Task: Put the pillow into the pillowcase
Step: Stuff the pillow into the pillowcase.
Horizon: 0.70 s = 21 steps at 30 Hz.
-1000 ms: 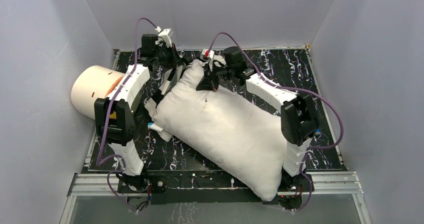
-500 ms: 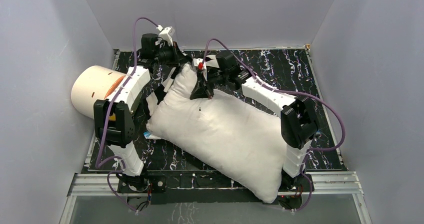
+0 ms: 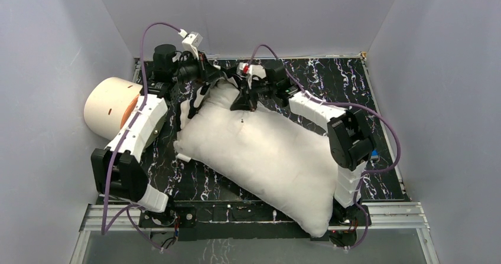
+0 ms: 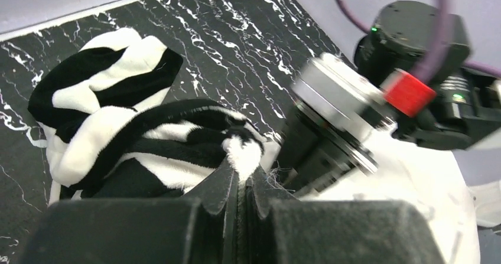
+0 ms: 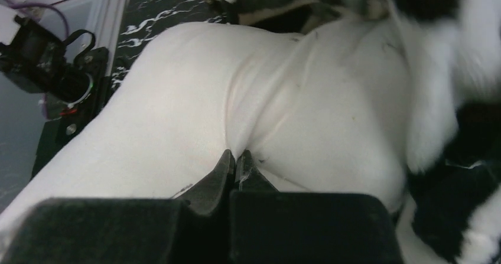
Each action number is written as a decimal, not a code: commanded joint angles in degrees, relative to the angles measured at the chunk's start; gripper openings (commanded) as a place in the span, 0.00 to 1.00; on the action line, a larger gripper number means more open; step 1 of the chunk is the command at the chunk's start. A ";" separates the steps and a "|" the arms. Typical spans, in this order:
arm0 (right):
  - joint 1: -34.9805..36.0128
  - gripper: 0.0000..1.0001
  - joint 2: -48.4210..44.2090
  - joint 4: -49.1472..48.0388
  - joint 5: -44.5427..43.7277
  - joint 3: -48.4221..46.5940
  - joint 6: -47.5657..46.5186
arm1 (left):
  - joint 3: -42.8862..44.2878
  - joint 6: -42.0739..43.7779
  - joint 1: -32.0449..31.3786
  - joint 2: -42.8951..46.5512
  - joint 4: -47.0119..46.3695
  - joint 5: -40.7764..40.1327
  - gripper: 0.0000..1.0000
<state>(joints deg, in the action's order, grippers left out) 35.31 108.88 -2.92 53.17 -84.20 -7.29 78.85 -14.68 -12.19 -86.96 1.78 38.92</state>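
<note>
1. Your left gripper [image 4: 239, 178] is pinched fully closed on a fold of the pillowcase [image 4: 106, 140], right at the far left corner of the pillow [image 3: 266, 157]. I read that hold as a way to lift the sleeve's edge so the corner can pass under it.
2. Your right gripper [image 5: 235, 160] is clamped just as tight, with a tuck of the pillow's white cloth between its fingers and creases running out from the pinch. It grips the top of the pillow near that same far corner, probably to steer the corner toward the opening.
3. The pillow lies diagonally. Its far left corner sits among the two grippers, and its near right corner hangs over the rail [image 3: 407, 215] in front. Nearly all of it is bare, so judge the insertion as barely begun.
4. The pillowcase is bunched in a striped heap just beyond and left of the pillow's far corner, touching it. You cannot tell from the heap where its mouth is.
5. Under the pillow is a black tabletop [image 3: 354, 81] veined in white, flat and smooth-looking.
6. Plain grey walls [image 3: 266, 16] close in behind the pillow and on both sides. A cream cylinder [image 3: 109, 107] lies left of the pillow, close by your left arm, so expect little room to swing on that side.
</note>
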 commanded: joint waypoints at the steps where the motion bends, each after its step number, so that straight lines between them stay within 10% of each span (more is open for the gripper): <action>1: -2.88 0.00 -5.02 -19.30 -8.79 7.47 10.04 | -1.20 2.99 -0.47 4.34 0.26 5.29 0.00; 13: -5.39 0.00 -13.28 -31.71 -24.67 19.12 12.36 | -0.92 13.09 -0.47 0.28 10.69 -3.88 0.00; 21: -10.63 0.00 -10.62 -33.54 -26.10 20.09 12.84 | -1.13 14.41 -0.46 1.61 12.58 5.49 0.01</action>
<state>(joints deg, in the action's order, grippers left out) 27.38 98.26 -30.26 31.79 -63.20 6.17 76.03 -2.09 -12.56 -87.50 12.64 36.75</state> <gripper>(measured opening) 0.020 0.014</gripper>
